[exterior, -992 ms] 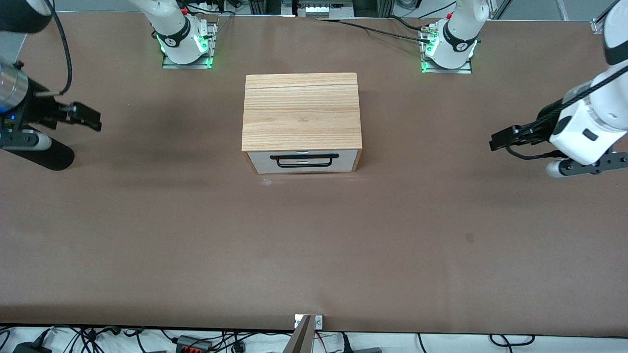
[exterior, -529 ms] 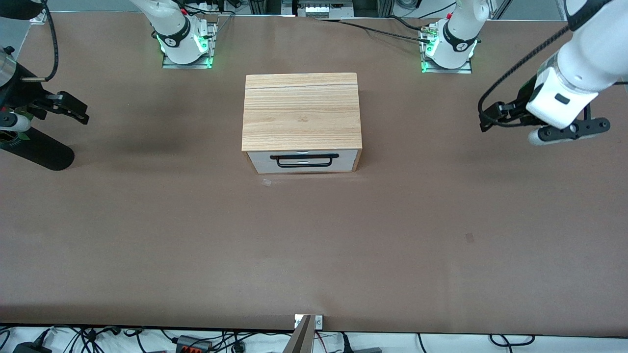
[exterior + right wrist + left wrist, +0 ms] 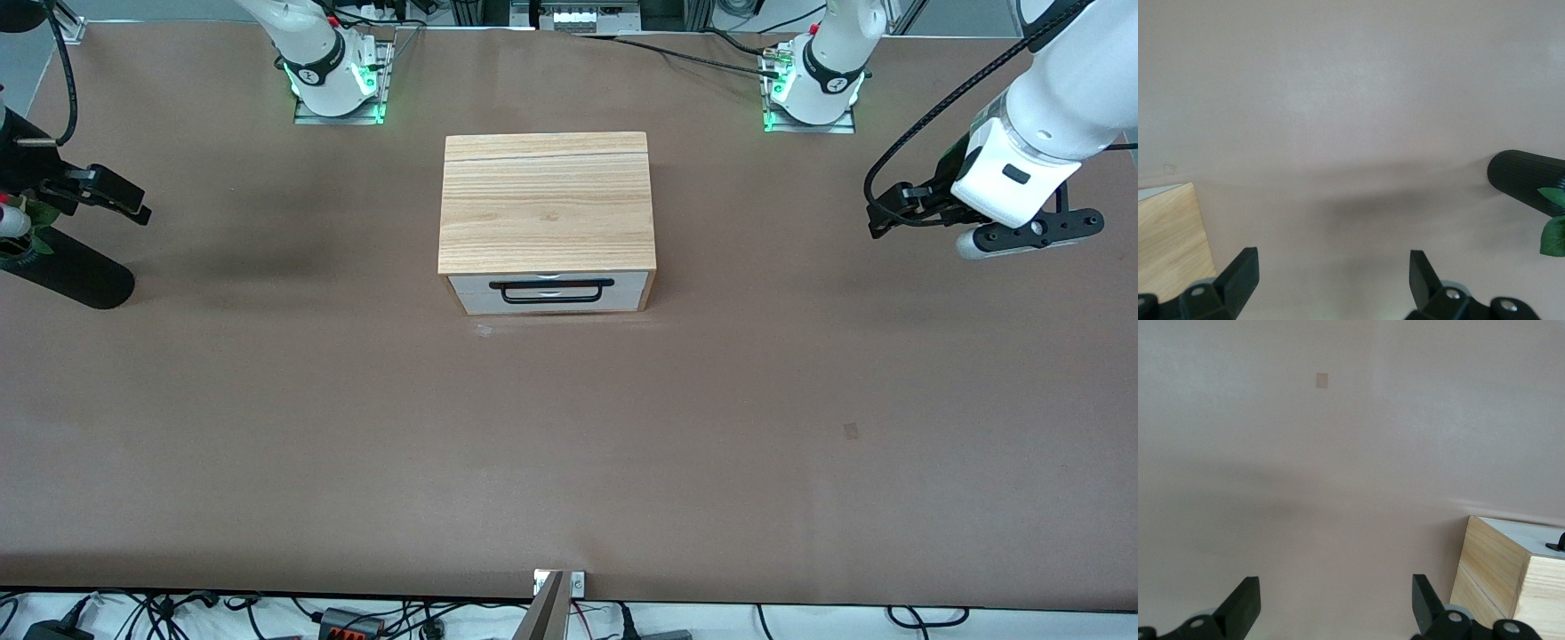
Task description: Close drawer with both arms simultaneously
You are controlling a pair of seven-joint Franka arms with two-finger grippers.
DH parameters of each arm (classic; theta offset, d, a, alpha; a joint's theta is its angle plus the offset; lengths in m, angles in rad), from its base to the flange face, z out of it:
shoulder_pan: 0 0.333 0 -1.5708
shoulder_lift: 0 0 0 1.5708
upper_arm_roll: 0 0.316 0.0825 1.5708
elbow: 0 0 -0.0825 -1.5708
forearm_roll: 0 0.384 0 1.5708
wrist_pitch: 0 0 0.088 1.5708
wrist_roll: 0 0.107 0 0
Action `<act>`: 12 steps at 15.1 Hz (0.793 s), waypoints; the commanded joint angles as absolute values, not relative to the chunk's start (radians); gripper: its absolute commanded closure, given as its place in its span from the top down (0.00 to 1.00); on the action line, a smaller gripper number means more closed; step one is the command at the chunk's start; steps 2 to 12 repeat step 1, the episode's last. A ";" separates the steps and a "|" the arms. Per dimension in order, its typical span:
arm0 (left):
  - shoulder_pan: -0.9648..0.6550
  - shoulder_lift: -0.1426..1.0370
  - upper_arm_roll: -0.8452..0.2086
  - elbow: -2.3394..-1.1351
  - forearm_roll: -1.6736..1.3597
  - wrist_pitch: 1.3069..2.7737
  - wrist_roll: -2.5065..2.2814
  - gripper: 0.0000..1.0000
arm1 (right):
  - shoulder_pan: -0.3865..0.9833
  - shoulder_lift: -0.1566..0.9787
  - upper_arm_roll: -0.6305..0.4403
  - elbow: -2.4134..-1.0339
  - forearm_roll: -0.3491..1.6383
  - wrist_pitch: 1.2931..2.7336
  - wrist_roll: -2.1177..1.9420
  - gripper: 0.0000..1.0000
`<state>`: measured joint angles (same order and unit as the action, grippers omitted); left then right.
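The light-wood box (image 3: 547, 200) stands in the middle of the table. Its drawer (image 3: 548, 292) has a white front and a black bar handle (image 3: 551, 290), and the front sits level with the box's front edge. My left gripper (image 3: 885, 215) hangs open and empty over the bare table toward the left arm's end, well apart from the box. In the left wrist view its gripper (image 3: 1335, 607) is open and a corner of the box (image 3: 1498, 570) shows. My right gripper (image 3: 124, 201) is open and empty over the right arm's end; its wrist view (image 3: 1331, 277) shows a box corner (image 3: 1171, 233).
A black ribbed cylinder (image 3: 71, 274) lies at the right arm's end of the table, with a green leaf (image 3: 1553, 233) beside it. Both arm bases (image 3: 333, 80) stand farther from the front camera than the box. Brown table surface (image 3: 569, 444) lies all round.
My left gripper has drawn toward its base; my right gripper has pulled farther toward the right arm's end of the table. The drawer and box have not moved.
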<state>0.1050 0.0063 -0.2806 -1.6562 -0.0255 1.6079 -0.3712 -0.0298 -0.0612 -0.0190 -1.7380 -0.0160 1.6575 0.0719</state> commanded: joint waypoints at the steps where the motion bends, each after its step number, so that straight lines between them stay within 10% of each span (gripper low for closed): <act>1: 0.112 0.006 -0.293 -1.654 -0.015 1.615 -0.379 1.00 | -0.014 -0.066 -0.035 -1.736 0.000 1.638 0.071 1.00; 12: 0.112 0.006 -0.293 -1.654 -0.015 1.615 -0.379 1.00 | -0.014 -0.066 -0.035 -1.736 0.000 1.638 0.071 1.00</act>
